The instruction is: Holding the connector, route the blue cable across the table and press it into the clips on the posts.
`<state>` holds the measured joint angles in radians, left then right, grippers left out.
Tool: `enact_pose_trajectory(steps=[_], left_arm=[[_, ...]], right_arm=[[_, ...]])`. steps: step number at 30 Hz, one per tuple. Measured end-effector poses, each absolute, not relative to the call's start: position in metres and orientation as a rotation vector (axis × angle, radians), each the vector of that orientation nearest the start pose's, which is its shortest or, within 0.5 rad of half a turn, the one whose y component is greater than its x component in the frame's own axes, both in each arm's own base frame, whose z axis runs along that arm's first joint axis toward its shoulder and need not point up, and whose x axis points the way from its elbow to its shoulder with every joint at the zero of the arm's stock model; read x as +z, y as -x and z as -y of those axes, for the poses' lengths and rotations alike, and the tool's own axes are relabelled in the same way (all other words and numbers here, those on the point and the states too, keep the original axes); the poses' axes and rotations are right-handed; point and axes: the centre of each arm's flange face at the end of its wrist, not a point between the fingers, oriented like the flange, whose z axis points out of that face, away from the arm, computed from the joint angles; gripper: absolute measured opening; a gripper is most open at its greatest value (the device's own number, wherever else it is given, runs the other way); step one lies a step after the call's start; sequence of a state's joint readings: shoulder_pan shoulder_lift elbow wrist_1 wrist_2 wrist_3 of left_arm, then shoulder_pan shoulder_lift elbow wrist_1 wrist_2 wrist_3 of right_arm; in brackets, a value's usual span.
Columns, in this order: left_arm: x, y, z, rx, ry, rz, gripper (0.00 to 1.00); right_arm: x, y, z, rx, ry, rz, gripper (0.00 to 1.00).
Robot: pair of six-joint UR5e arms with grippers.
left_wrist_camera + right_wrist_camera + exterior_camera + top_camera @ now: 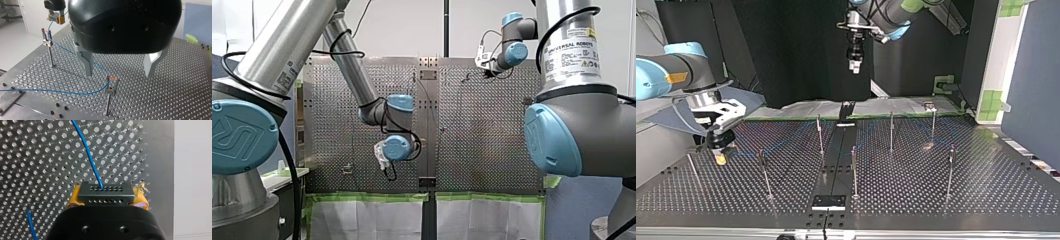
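In the right wrist view my right gripper (106, 202) has its yellow pads (75, 198) shut on a dark grey connector (105, 193). The blue cable (87, 152) leaves the connector over the perforated table. In the left wrist view that gripper (55, 18) hangs beyond a post clip (46, 41) that the blue cable (66, 49) passes through. The cable then bends round a nearer post clip (110, 86). My left gripper (120, 75) is open above this nearer post, holding nothing, metal fingers (86, 63) spread wide. In the top view my left gripper (854, 64) is raised high.
Several thin posts (854, 170) stand across the perforated table (986, 190) in the top view. A dark strip (836, 160) runs down its middle. My right gripper (718, 147) sits low near the table at that view's left. Green tape (372, 197) edges the table in the front view.
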<state>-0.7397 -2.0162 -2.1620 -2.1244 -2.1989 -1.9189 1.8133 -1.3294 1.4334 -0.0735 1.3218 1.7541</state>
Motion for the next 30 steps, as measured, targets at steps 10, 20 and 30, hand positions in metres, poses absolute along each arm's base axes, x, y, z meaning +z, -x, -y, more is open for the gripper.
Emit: enact_pose_trajectory(steps=[10,20,30], left_arm=[[0.093,-0.272,0.348,-0.348,0.18,-1.588,1.0],[0.092,-0.27,0.347,-0.348,0.181,-1.587,1.0],[0.092,-0.27,0.347,-0.348,0.181,-1.587,1.0]], right_arm=[[0.431,-0.293,0.53,1.667,-1.533,1.135,0.0],[0.431,-0.293,0.53,1.666,-1.532,1.136,0.0],[0.431,-0.293,0.53,1.666,-1.532,1.136,0.0]])
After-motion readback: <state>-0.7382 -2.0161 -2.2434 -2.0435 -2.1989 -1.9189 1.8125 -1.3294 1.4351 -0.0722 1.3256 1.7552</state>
